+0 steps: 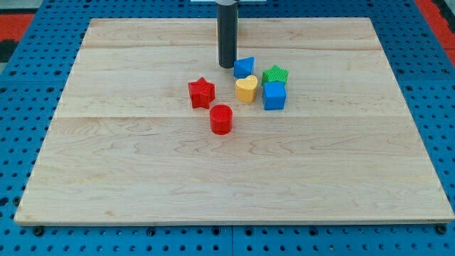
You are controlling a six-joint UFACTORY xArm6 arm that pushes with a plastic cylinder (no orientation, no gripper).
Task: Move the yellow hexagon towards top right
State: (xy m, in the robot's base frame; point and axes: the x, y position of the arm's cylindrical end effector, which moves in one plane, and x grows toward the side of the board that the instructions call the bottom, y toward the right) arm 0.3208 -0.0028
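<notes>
My tip (226,66) rests on the wooden board (142,178), just above the view's centre. It stands right beside the left edge of a small blue block (244,67). The only yellow block that shows (247,89) looks heart-shaped and lies just below the blue block, down and right of my tip. A green star (274,74) and a blue cube (274,96) sit to its right, close together. I cannot make out a yellow hexagon; the rod (227,32) hides a strip of the board's top.
A red star (201,92) lies left of the yellow block. A red cylinder (221,119) lies below it. Blue perforated table (21,107) surrounds the board.
</notes>
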